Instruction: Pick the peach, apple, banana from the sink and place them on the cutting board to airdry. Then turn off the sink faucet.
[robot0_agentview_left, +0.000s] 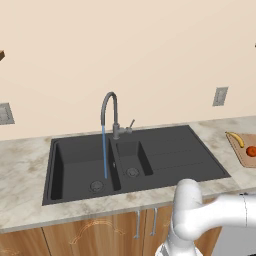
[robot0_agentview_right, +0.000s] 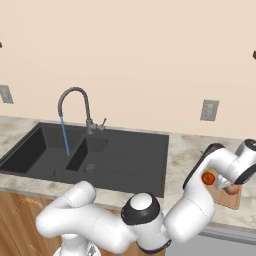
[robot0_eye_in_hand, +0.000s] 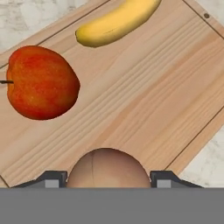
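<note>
Water runs in a thin blue stream from the sink faucet (robot0_agentview_left: 111, 111) into the large basin of the black sink (robot0_agentview_left: 80, 165), whose basins show no fruit. To the right along the marbled surface (robot0_agentview_left: 22, 160), the cutting board (robot0_eye_in_hand: 144, 92) already carries the apple (robot0_eye_in_hand: 40, 82) and, beyond it, the banana (robot0_eye_in_hand: 116, 21), lying apart from each other. The end effector (robot0_eye_in_hand: 108, 180) hangs low over the board's near part with the peach (robot0_eye_in_hand: 108, 168) pinched between its two fingertips; whether the peach already touches the wood cannot be told. By this showing, two fruits are placed, the third is about to be set down, and shutting off the faucet by its side lever (robot0_agentview_left: 131, 123) remains.
</note>
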